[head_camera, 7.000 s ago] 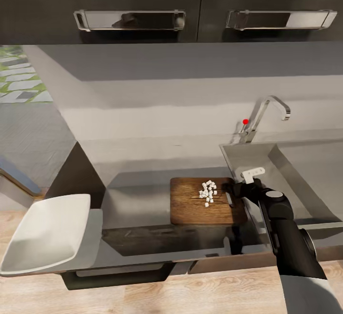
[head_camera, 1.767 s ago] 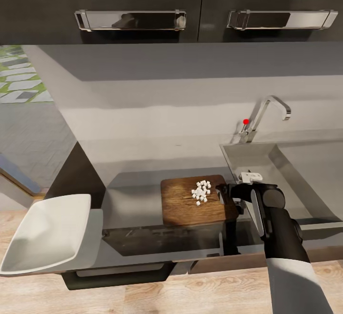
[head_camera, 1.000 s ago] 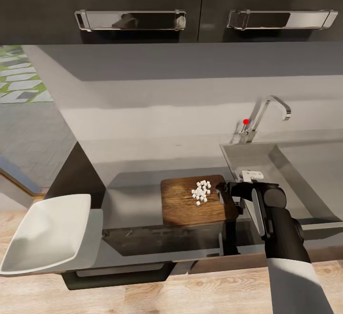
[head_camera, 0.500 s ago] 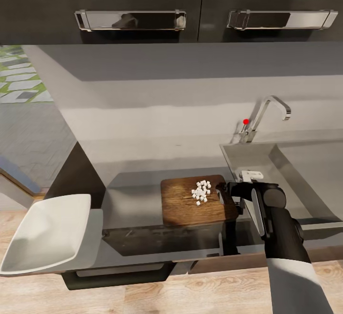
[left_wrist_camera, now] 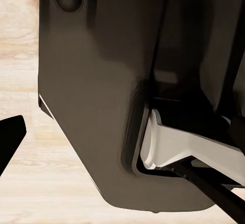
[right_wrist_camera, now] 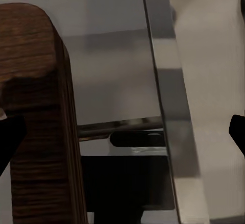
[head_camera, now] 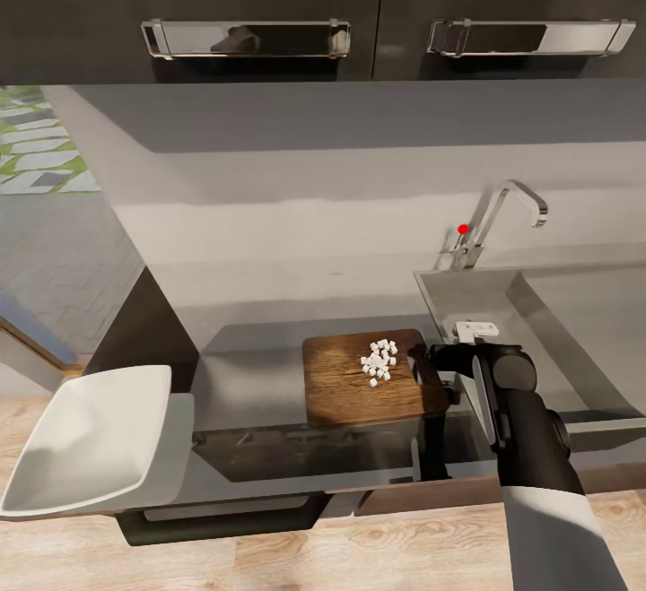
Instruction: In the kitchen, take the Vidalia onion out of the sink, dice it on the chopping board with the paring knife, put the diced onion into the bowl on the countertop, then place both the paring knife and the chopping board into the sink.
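The chopping board [head_camera: 372, 379] lies flat on the grey surface [head_camera: 269, 304] just left of the sink [head_camera: 538, 322], and a small heap of white diced onion [head_camera: 379, 360] sits on its upper right part. Compared with seven seconds ago the board sits a little further left, with the onion pieces carried along on it; over the last two seconds it has not shifted at all, and the dice keep the same scatter. The right claw [head_camera: 429, 367] rests at the board's right end, by the slot handle, its black wrist and forearm reaching in from the lower right; it has come left with the board since the oldest frame and has stayed put since. The claw is open at the board's end, its fingers wide apart, but in the head view the fingertips are hidden behind the wrist. The right wrist view shows the board's rounded dark-grained end [right_wrist_camera: 38, 106] very close, with the metal front edge of the surface [right_wrist_camera: 168, 112] beside it and one dark fingertip [right_wrist_camera: 10, 137] at each side of the frame. The white square bowl [head_camera: 85, 438] sits at the far left of the surface, well apart from the board, unchanged. The chrome tap with its red knob [head_camera: 463, 229] stands behind the sink. The left wrist view gives dark robot housing over pale wooden floor [left_wrist_camera: 30, 183], and the left claw's state cannot be told.
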Controlling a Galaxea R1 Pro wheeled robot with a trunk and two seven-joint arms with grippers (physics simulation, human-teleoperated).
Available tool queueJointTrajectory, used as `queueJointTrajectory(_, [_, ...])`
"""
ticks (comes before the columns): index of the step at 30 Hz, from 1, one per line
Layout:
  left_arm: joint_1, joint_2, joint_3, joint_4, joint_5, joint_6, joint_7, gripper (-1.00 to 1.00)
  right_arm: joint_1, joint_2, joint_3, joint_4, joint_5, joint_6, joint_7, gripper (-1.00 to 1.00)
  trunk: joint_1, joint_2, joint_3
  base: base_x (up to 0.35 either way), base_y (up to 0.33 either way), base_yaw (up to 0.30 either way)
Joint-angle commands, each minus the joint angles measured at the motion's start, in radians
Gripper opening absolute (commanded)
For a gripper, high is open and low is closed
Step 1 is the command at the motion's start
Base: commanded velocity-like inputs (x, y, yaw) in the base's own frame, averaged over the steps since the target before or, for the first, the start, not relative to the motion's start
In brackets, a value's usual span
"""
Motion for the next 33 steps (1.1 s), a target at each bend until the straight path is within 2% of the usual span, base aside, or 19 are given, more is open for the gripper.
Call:
queueJointTrajectory(1, [0.000,-0.001,0.004,0.000,0.006,-0.003,-0.001,1.00,0.000,0.000,-0.003,0.000,0.049,0.003,0.009,1.00,0.001,-0.001,-0.002,0.000,0.000,0.000])
queueJointTrajectory(7, [0.000,-0.001,0.004,0.000,0.006,-0.003,-0.001,1.00,0.000,0.001,-0.001,0.000,0.057,0.003,0.009,1.00,0.001,-0.001,-0.002,0.000,0.000,0.000])
queueJointTrajectory(17, [0.000,-0.001,0.004,0.000,0.006,-0.003,-0.001,1.00,0.000,0.001,0.046,0.000,0.061,0.003,0.009,1.00,0.001,-0.001,-0.002,0.000,0.000,0.000])
queueJointTrajectory(33, [0.000,-0.001,0.004,0.000,0.006,-0.003,-0.001,1.00,0.001,0.001,0.050,0.000,0.060,0.003,0.009,1.00,0.001,-0.001,-0.002,0.000,0.000,0.000])
